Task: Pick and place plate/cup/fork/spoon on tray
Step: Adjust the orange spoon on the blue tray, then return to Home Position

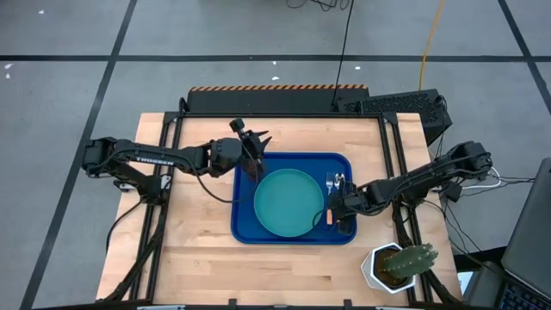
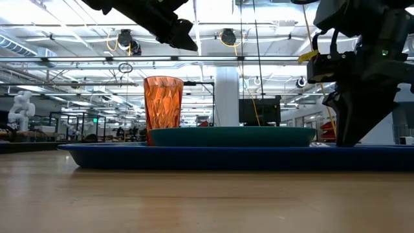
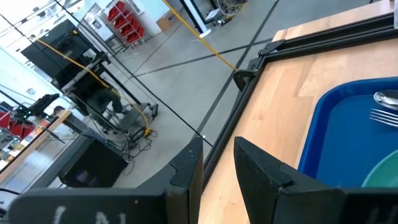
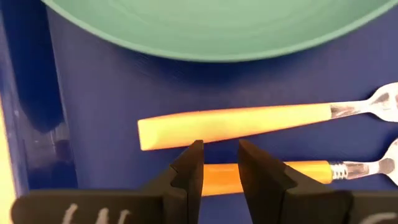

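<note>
The blue tray (image 1: 245, 228) lies in the middle of the table. The teal plate (image 1: 288, 202) rests flat on it. The amber cup (image 2: 163, 110) stands upright on the tray beside the plate. My left gripper (image 2: 178, 32) hangs open above the cup, clear of it, and hides it in the high view (image 1: 254, 151). The fork (image 4: 236, 124) and the spoon (image 4: 305, 171) lie side by side on the tray's right part, the fork nearer the plate. My right gripper (image 4: 219, 152) is open, low over the spoon's orange handle. My right gripper points down over the spoon's handle (image 4: 217, 177), near its free end, with one finger toward that end and one toward the bowl. The spoon lies flat on the tray. I cannot tell whether the fingertips touch it.
A white pot with a cactus (image 1: 398, 265) stands at the table's near right corner. A black box (image 1: 400, 105) sits at the far right. Black rails (image 1: 392, 146) run along the table's sides. Bare wood shows to the left of and in front of the tray.
</note>
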